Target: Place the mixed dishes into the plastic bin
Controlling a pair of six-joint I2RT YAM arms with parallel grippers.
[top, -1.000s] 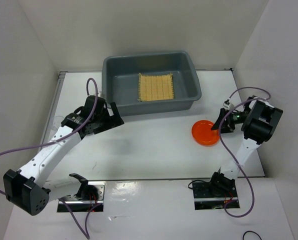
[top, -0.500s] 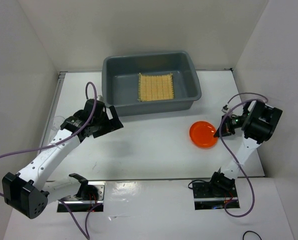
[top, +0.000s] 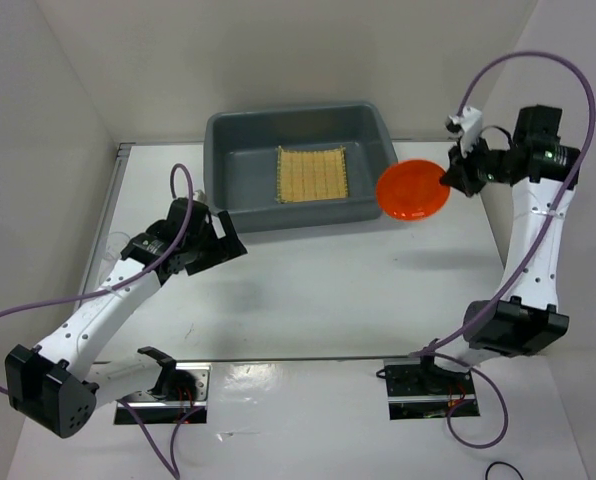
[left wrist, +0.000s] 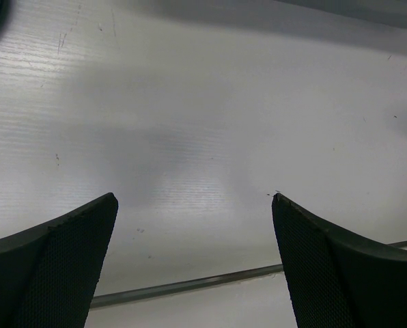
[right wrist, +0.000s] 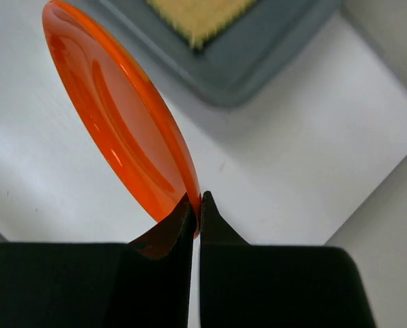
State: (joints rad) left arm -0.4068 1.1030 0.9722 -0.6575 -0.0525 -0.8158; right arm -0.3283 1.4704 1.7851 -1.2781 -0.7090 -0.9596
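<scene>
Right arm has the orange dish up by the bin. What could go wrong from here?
1. The right gripper pinches the orange dish by its rim only; it could pivot or slip.
2. The dish hangs by the plastic bin's right wall, not over its floor; releasing now may drop it outside.

Bright, even overhead light is flooding the white table (top: pixel 318 300); a soft shadow is falling beneath the raised orange dish (top: pixel 412 189). Glare is pooling along the table's glossy near edge. The right end effector is appearing slightly soft, blurred by motion.
</scene>
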